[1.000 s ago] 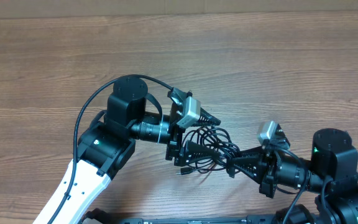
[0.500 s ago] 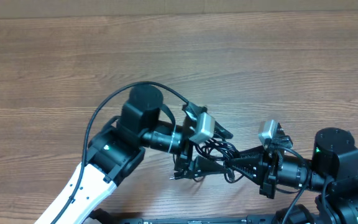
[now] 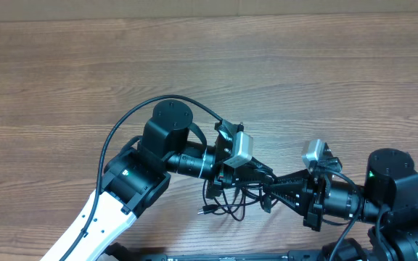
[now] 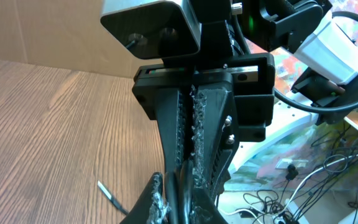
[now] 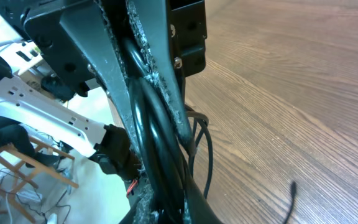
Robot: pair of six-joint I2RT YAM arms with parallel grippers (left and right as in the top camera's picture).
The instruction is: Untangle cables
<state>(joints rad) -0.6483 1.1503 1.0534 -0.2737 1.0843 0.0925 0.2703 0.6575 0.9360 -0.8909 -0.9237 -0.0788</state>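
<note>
While two pairs of jaws pinch it, one cable bundle

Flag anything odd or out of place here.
Nothing stands out beyond the tangle itself: the thin black cables form one knotted bundle pinched by the left end effector and right end effector; a small plug tip hangs above the wooden table.

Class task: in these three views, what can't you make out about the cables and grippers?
Overhead: the knot in the cables is hidden where the left gripper and right gripper meet, black on black.
Left wrist: the grippers block the bundle; only one plug tip shows.
Right wrist: how many cables are pinched is blurred, and cut off by the bottom edge.
</note>
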